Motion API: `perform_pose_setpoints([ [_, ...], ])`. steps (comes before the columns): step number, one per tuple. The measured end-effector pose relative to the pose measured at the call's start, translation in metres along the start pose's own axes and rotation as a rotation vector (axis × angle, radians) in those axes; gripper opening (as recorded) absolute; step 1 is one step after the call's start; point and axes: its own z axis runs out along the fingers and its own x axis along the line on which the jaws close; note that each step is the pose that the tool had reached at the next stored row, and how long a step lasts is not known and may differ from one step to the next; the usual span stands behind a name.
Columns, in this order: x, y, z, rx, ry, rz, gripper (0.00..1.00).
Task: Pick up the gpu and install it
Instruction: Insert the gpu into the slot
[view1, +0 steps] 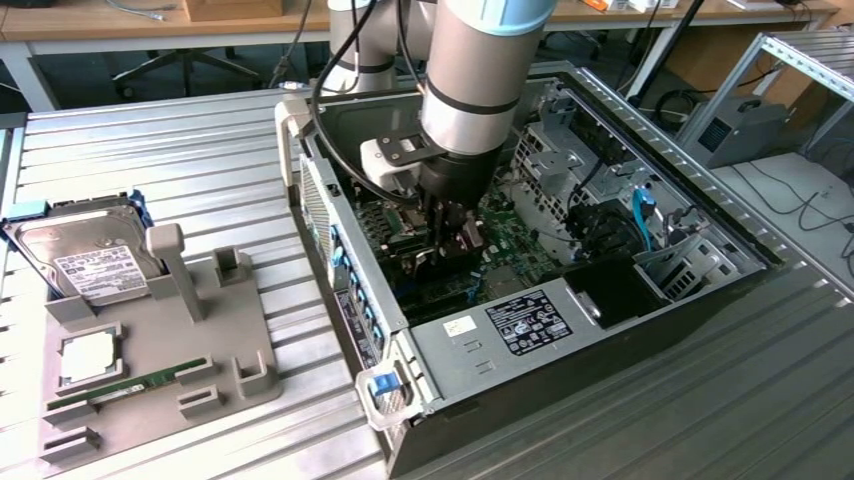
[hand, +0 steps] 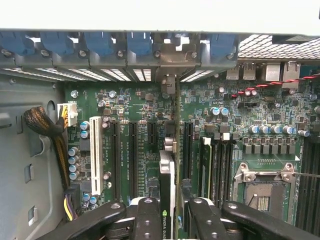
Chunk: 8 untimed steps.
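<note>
The gpu (hand: 166, 175) is seen edge-on in the wrist view, a thin dark card with a green logo on its edge. It stands upright over the motherboard's expansion slots (hand: 132, 160), and its silver bracket (hand: 168, 82) reaches the rear slot openings of the case. My gripper (hand: 172, 220) is shut on it, one black finger (hand: 147, 220) on each side. In the exterior view the gripper (view1: 451, 235) is lowered deep inside the open computer case (view1: 601, 330), with the gpu (view1: 441, 262) dark beneath it. Whether the card sits in a slot I cannot tell.
On the exterior view's left, a grey holder (view1: 200, 340) carries a hard drive (view1: 87, 262), a green memory stick (view1: 127, 385) and a CPU (view1: 87, 358). Inside the case are a white slot (hand: 96, 155), a cable bundle (hand: 42, 122), a CPU socket (hand: 262, 192) and the power supply (view1: 534, 320).
</note>
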Motion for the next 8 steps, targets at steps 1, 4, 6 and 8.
perform_pose_setpoints([
  [1, 0.0000, 0.0000, 0.0001, 0.0000, 0.0001, 0.000, 0.26],
  [4, 0.0000, 0.0000, 0.0005, 0.0001, -0.0002, 0.000, 0.26],
  [6, 0.0000, 0.0000, 0.0006, 0.0001, -0.0001, 0.000, 0.26],
  [8, 0.0000, 0.0000, 0.0010, 0.0001, -0.0001, 0.000, 0.26],
])
